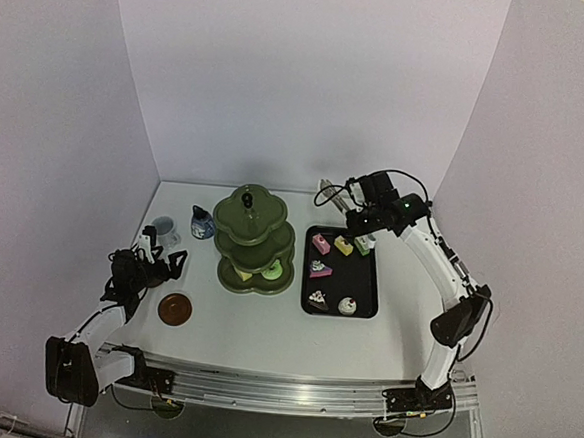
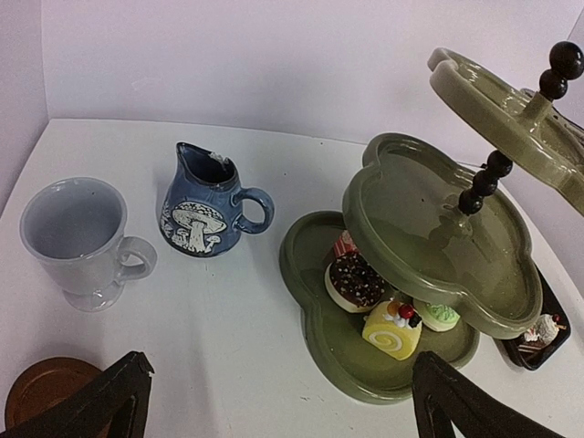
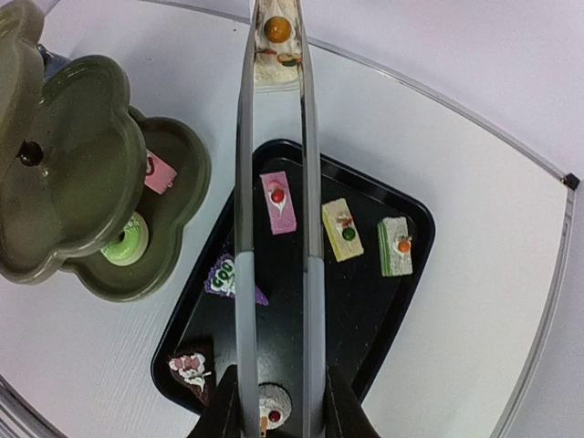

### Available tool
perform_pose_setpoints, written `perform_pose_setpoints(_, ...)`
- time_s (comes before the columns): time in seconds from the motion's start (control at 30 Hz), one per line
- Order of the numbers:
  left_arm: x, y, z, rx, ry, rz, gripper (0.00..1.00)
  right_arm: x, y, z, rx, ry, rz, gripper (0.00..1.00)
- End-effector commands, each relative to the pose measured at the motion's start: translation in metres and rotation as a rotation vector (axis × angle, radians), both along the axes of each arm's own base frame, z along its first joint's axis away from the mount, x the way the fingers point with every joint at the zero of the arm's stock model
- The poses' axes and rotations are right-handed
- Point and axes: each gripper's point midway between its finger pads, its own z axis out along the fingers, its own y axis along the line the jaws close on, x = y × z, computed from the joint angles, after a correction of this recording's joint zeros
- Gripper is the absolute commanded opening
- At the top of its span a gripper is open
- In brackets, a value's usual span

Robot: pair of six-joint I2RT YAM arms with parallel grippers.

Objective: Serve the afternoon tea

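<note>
The olive-green three-tier stand (image 1: 255, 242) holds a chocolate doughnut cake (image 2: 354, 281), a yellow roll (image 2: 392, 330) and a green cake (image 2: 438, 315) on its bottom tier (image 2: 310, 315). The white mug (image 2: 78, 233), the dark-blue pot (image 2: 203, 203) and a brown coaster (image 2: 41, 388) stand to its left. My left gripper (image 2: 283, 365) is open and empty, low over the table before them. My right gripper (image 3: 278, 397) is shut on metal tongs (image 3: 242, 228), which pinch a small cake with an orange ball (image 3: 276, 46) at their tips, beyond the tray's far corner.
The black tray (image 3: 356, 310) to the right of the stand (image 3: 73, 182) carries several cakes: pink (image 3: 278, 201), yellow (image 3: 342, 230), green (image 3: 395, 246), purple (image 3: 228, 274), a chocolate wedge (image 3: 192, 372) and a round white one. White walls enclose the table on three sides.
</note>
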Motion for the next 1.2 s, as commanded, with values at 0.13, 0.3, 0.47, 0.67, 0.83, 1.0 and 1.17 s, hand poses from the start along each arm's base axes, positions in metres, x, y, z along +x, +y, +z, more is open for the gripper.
perform_pose_setpoints(0.13, -0.006, -0.004, 0.005, -0.008, -0.044, -0.031, 1.00, 0.018, 0.067, 0.015, 0.087, -0.095, 0.183, 0.00)
perform_pose_setpoints(0.3, -0.011, -0.015, 0.008, 0.000, -0.068, -0.107, 1.00, 0.004, 0.092, -0.001, 0.136, -0.028, 0.237, 0.00)
perform_pose_setpoints(0.47, -0.010, -0.016, 0.008, -0.001, -0.070, -0.112, 1.00, -0.011, 0.111, -0.012, 0.191, 0.036, 0.265, 0.00)
perform_pose_setpoints(0.67, -0.013, -0.019, 0.009, 0.000, -0.079, -0.131, 1.00, -0.020, 0.128, -0.025, 0.210, 0.073, 0.293, 0.00)
perform_pose_setpoints(0.83, -0.016, -0.021, 0.010, 0.004, -0.089, -0.145, 1.00, -0.020, 0.135, -0.036, 0.204, 0.092, 0.296, 0.00)
perform_pose_setpoints(1.0, -0.014, -0.017, 0.010, 0.001, -0.088, -0.113, 1.00, -0.020, 0.140, -0.040, 0.202, 0.096, 0.302, 0.00)
perform_pose_setpoints(1.17, -0.013, -0.016, 0.010, 0.000, -0.087, -0.103, 1.00, -0.019, 0.147, -0.044, 0.166, 0.072, 0.313, 0.00)
